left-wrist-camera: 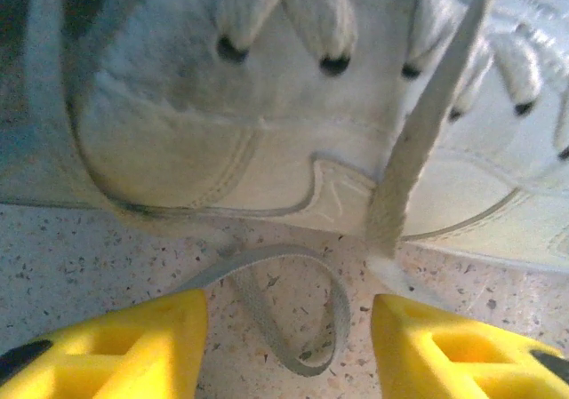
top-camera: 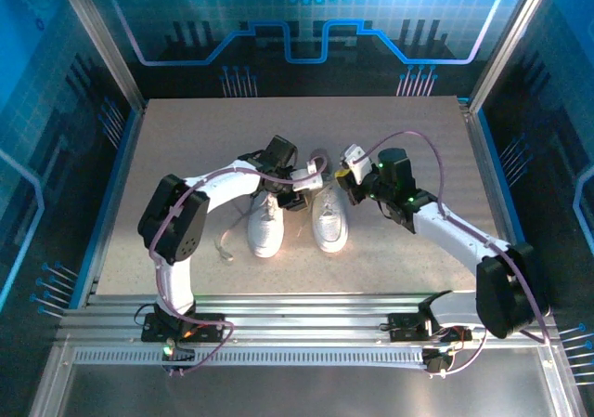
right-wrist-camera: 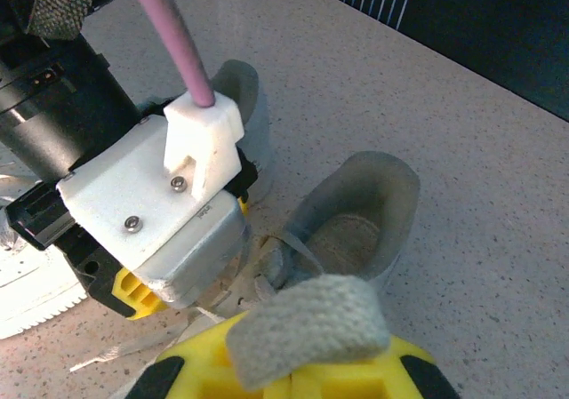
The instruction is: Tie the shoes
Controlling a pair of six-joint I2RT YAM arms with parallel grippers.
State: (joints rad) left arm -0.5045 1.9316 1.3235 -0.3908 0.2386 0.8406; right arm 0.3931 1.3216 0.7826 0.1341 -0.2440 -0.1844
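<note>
Shoe (left-wrist-camera: 222, 150) stands just beyond spread left fingers (left-wrist-camera: 116, 346), lace loop (left-wrist-camera: 340, 306) between them; right fingers (right-wrist-camera: 203, 363) pinch lace (right-wrist-camera: 311, 323) beside left wrist (right-wrist-camera: 160, 203).

Left hand (left-wrist-camera: 289, 332) points down, spread apart; right hand (right-wrist-camera: 293, 372), angled toward it, is pinched closed.

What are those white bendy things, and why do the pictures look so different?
They are two robot arms bolted to a table. One picture looks down from above; the other two come from a little camera on each wrist. Two white shoes stand side by side on the table. Each arm ends in a gripper with two yellow fingers. The right gripper is pinching a white lace. The left gripper is open beside a shoe, with a loop of lace lying on the table near its fingers.
</note>
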